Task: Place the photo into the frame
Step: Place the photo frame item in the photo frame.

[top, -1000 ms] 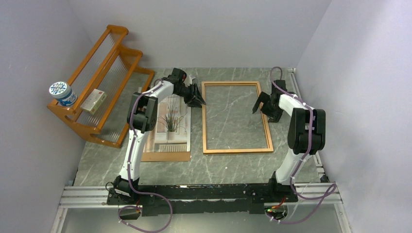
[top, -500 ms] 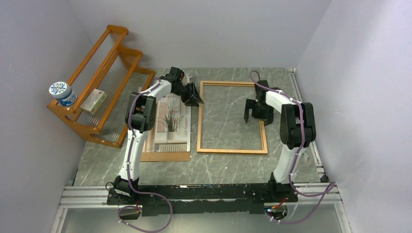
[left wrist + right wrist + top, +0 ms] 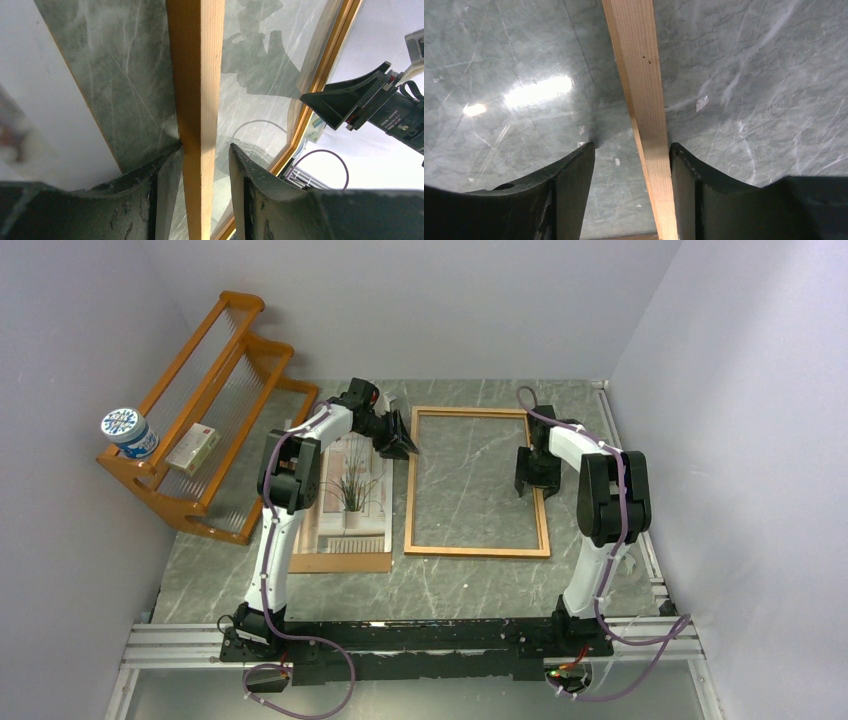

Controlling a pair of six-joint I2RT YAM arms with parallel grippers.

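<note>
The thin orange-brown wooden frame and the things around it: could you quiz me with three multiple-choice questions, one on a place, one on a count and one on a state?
1. Where is the rectangular paper photo of a potted plant?
A. Left of the thin orange-brown wooden frame, on a plain brown backing board
B. Inside that frame
C. Leaning on the back wall

2. How many things sit on the orange wooden shelf rack?
A. One
B. Two
C. Four

3. What state is the frame in?
A. Standing upright
B. Lying flat with the photo in it
C. Lying flat, with the grey-green marble table showing through it

Answers:
1 A: the print lies on the board beside the frame's left rail.
2 B: a blue-and-white round tub and a small flat box.
3 C: only tabletop shows between the rails.
</note>
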